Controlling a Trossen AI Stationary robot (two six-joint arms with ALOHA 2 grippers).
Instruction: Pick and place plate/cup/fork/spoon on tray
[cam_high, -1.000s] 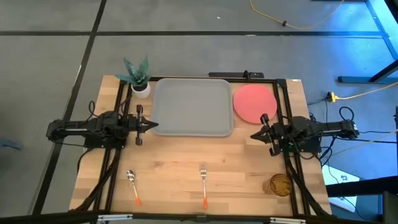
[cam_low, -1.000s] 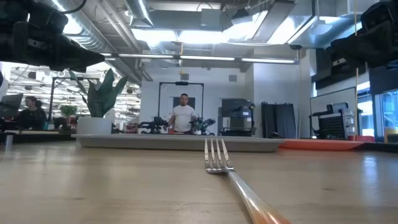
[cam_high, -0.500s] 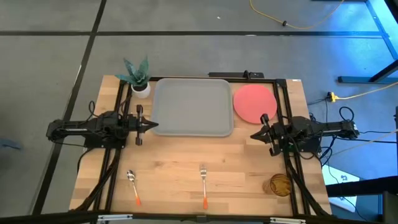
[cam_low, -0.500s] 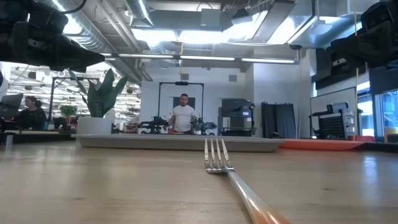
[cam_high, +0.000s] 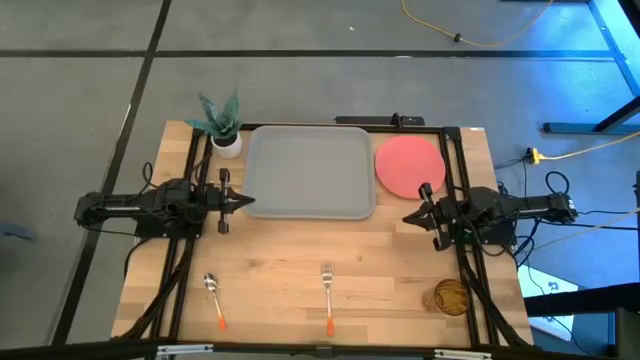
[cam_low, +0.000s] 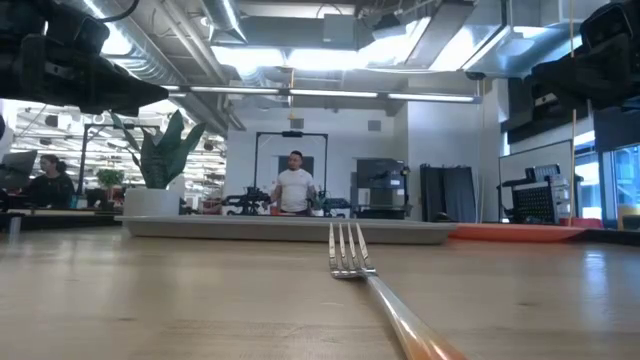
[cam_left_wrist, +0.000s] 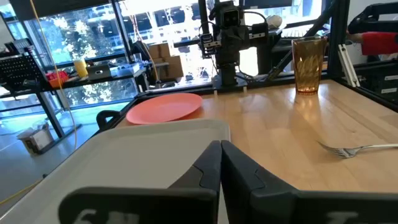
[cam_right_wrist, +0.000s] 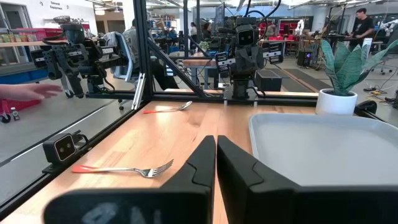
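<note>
The grey tray (cam_high: 308, 172) lies flat at the table's far middle. The coral-red plate (cam_high: 408, 165) lies flat on the table right of it. The amber cup (cam_high: 449, 297) stands upright at the near right corner. The fork (cam_high: 327, 290) lies at the near middle and the spoon (cam_high: 214, 298) at the near left, orange handle tips toward the near edge. My left gripper (cam_high: 248, 201) is shut and empty at the tray's left rim. My right gripper (cam_high: 406, 217) is shut and empty near the tray's near right corner.
A small potted plant (cam_high: 222, 124) stands at the far left corner beside the tray. Black frame rails (cam_high: 190, 250) run along both table sides. Bare wood lies between the tray and the cutlery. A person (cam_low: 294, 184) stands far off in the room.
</note>
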